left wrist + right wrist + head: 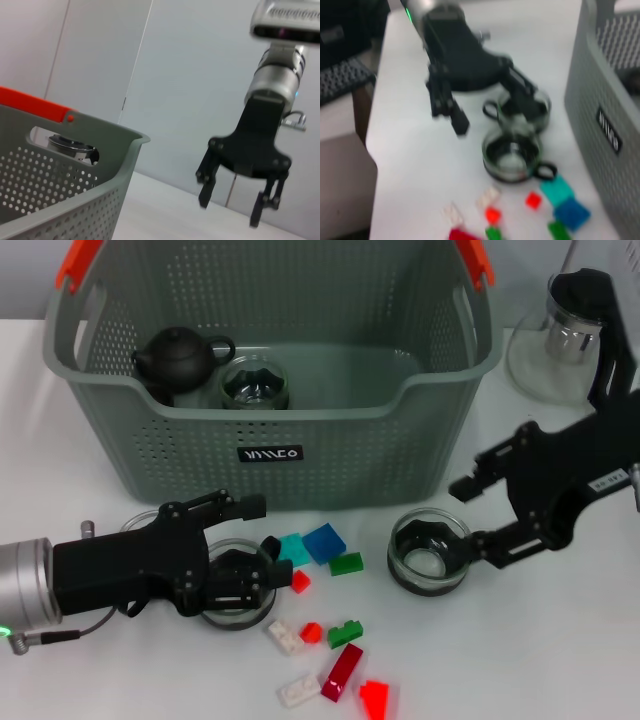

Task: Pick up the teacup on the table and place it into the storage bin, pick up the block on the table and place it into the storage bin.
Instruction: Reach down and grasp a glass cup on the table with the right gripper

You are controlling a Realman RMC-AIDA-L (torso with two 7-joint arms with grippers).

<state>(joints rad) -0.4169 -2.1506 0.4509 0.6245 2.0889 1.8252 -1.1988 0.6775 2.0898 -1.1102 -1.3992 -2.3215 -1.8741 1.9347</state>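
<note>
Both claws are well above the tabletop (80,390) in front of the storage bin (300,455). Left claw (245,560) hangs over a clear glass teacup (238,598), its fingers spread above the cup's rim. Right claw (480,515) stands open and empty higher than a second glass teacup (428,552), near it. Between the two cups lies a scatter of small plastic blocks (322,542) in blue, teal, green, red and white. Inside the bin already sit a dark teapot (180,355) and a glass cup (254,383). The teacups look light, rigid, smooth and breakable, so a gentle pinch across the wall or rim suits them best. The blocks look light and hard, best taken across their flat sides.
</note>
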